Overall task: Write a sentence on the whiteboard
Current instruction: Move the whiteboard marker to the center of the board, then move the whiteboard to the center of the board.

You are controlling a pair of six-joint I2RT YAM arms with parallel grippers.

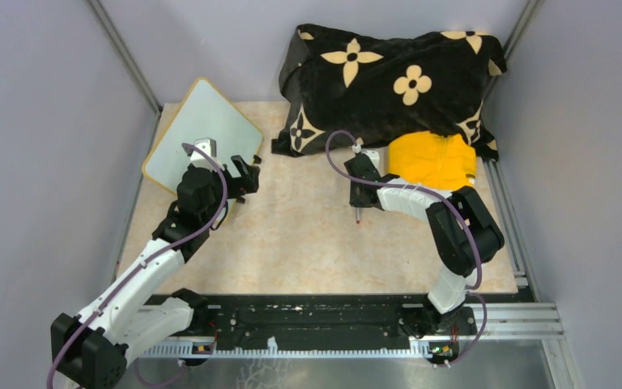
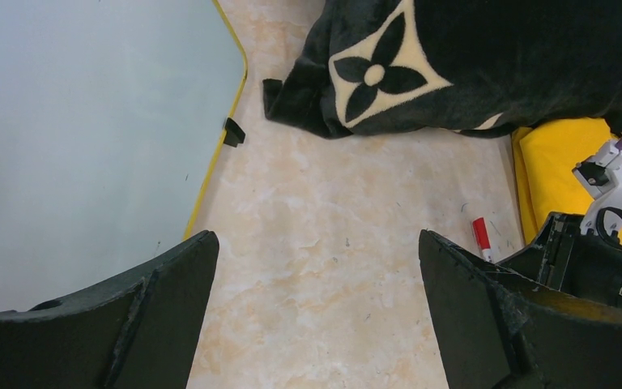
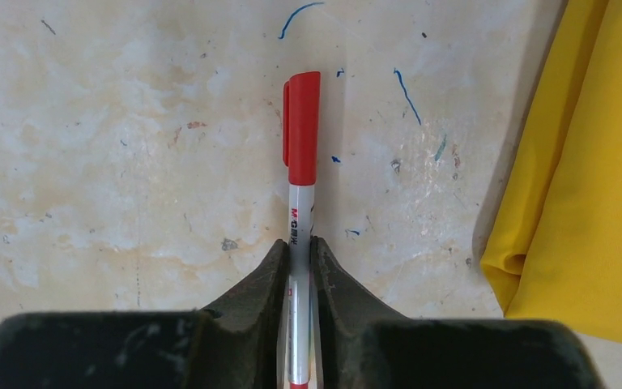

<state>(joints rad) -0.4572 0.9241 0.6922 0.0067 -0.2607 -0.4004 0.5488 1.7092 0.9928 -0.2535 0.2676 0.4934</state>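
Whiteboard (image 1: 201,123) sits far left on the table (image 1: 308,251), turned corner-on; face is plain glossy white, yellow frame, two black feet (image 2: 232,132) showing on its right edge. Can't tell if it lies flat or leans.

Left gripper (image 2: 316,243) hovers just right of the whiteboard, over its near-right edge, jaws spread wide with nothing between them.

Black flowered blanket (image 1: 389,85) is heaped well right of the whiteboard.

Right gripper (image 3: 300,247) is well right of the whiteboard, near the blanket, jaws pinched narrow on the marker (image 3: 300,174): white barrel in the grip, red cap sticking out, cap on.

Yellow cloth (image 1: 431,160) lies farthest from the whiteboard, just beside the right gripper.
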